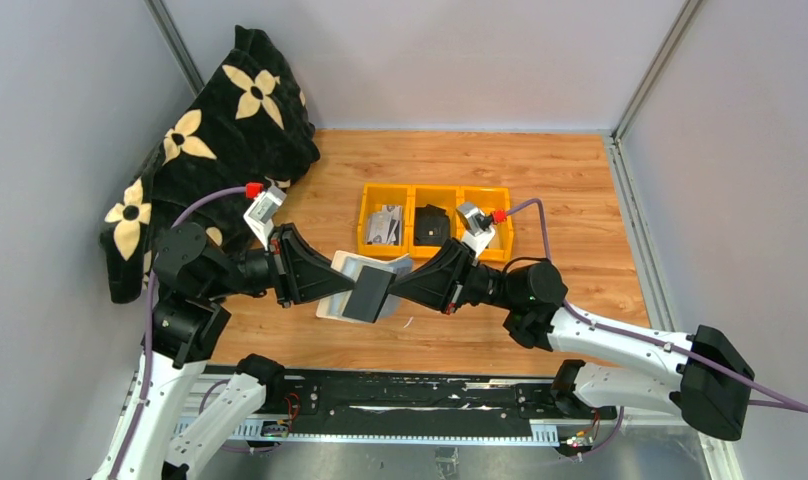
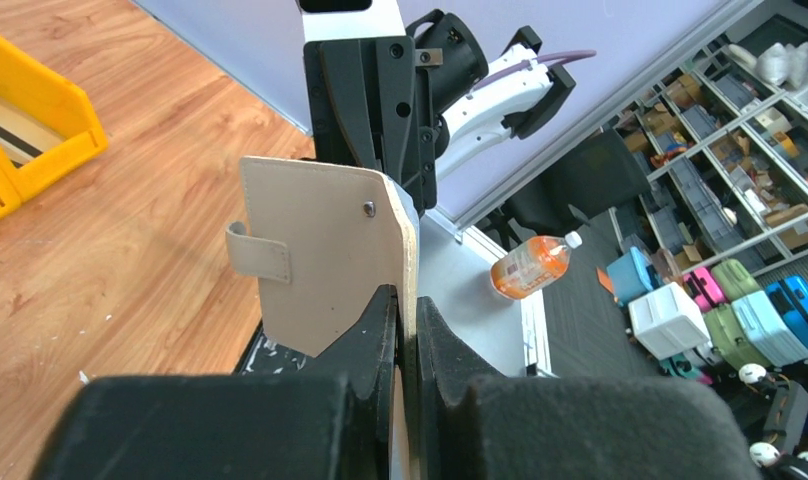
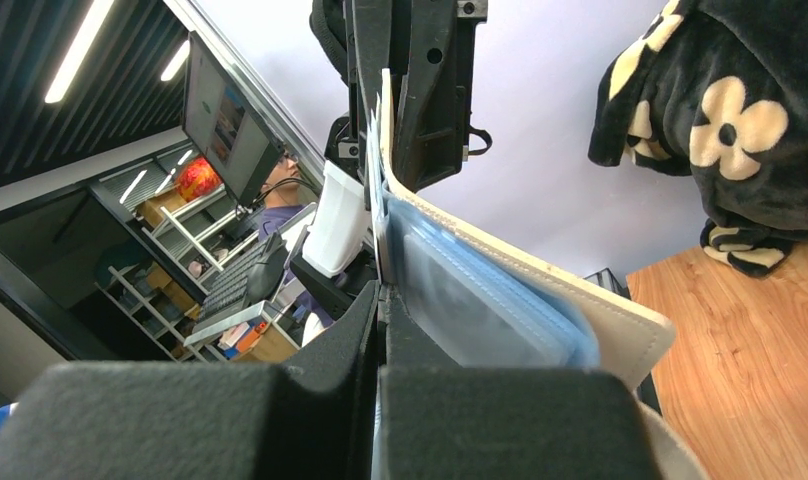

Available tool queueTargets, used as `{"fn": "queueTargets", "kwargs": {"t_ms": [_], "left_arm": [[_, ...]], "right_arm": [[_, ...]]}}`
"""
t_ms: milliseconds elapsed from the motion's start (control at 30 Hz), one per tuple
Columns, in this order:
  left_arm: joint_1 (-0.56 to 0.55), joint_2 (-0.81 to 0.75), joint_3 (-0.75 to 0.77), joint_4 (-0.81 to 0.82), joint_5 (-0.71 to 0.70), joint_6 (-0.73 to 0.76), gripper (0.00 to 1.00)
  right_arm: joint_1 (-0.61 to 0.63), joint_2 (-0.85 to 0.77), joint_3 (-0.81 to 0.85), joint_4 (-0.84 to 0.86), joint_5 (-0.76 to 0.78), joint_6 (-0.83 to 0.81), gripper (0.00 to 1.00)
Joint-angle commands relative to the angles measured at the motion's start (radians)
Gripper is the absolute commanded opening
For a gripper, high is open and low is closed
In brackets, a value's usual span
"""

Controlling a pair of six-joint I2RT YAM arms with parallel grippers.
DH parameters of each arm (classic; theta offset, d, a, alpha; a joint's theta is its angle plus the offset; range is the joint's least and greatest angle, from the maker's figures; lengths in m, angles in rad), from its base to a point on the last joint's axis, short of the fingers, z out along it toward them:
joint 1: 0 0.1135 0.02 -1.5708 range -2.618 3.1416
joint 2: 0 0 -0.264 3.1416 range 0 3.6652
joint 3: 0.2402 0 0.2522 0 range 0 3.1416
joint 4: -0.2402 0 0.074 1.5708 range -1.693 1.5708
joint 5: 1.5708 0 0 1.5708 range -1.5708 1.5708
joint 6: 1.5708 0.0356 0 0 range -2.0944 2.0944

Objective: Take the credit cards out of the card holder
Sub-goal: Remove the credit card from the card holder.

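left jaws: your left gripper (image 2: 407,312) is pinched almost closed on the card holder (image 2: 320,262). It grips the lower edge, with only the holder's thickness between the fingers.
right jaws: your right gripper (image 3: 380,300) is squeezed fully together on a thin layer at the holder's inner side (card or pocket leaf, can't tell which).
holder pose: held clear of the table (image 1: 580,200) between the two grippers, which face each other nose to nose. It is tilted fairly flat and is partly open.
holder outside: the beige face is turned to your left wrist camera. The snap tab (image 2: 258,254) sticks out on the camera's left side, and there is a stud near the top corner.
holder inside: pale blue-grey pocket, seen from the right wrist, bulging slightly (contents not readable).
credit cards: the credit cards (image 1: 385,226) you can see are grey-white flat pieces lying in the left compartment of the yellow bin (image 1: 435,190). Whether any remain in the holder can't be told.
bin: three compartments, sitting beyond the grippers. A black item (image 1: 432,224) is in the middle one, and the right one is mostly hidden by your right wrist.
surroundings: a black blanket (image 1: 230,120) with cream flowers is heaped in the far left corner. An orange bottle (image 2: 528,266) lies off the table edge, visible only in the left wrist view.
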Motion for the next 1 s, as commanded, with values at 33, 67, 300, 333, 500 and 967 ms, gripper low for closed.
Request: {"fn": "queueTargets", "kwargs": {"t_ms": [33,67,300,333,500,967], "left_arm": [[-0.001,-0.015,0.040,0.079,-0.052,-0.021,0.00],[-0.001,-0.016,0.038,0.079,-0.050,-0.021,0.00],[0.000,-0.021,0.047,0.042,-0.043,0.009,0.00],[-0.001,-0.021,0.049,0.038,-0.042,0.013,0.00],[-0.001,-0.021,0.052,0.035,-0.040,0.014,0.00],[-0.001,-0.020,0.061,0.050,-0.040,0.001,0.00]], "right_arm": [[0.040,-0.005,-0.010,0.020,0.001,-0.031,0.00],[0.041,-0.002,-0.008,0.021,0.004,-0.031,0.00],[0.022,-0.060,-0.014,-0.030,0.024,-0.045,0.00],[0.014,-0.081,-0.017,-0.058,0.028,-0.054,0.00],[0.003,-0.143,0.006,-0.181,0.048,-0.101,0.00],[0.015,0.003,0.055,-0.060,-0.022,-0.007,0.33]]}}
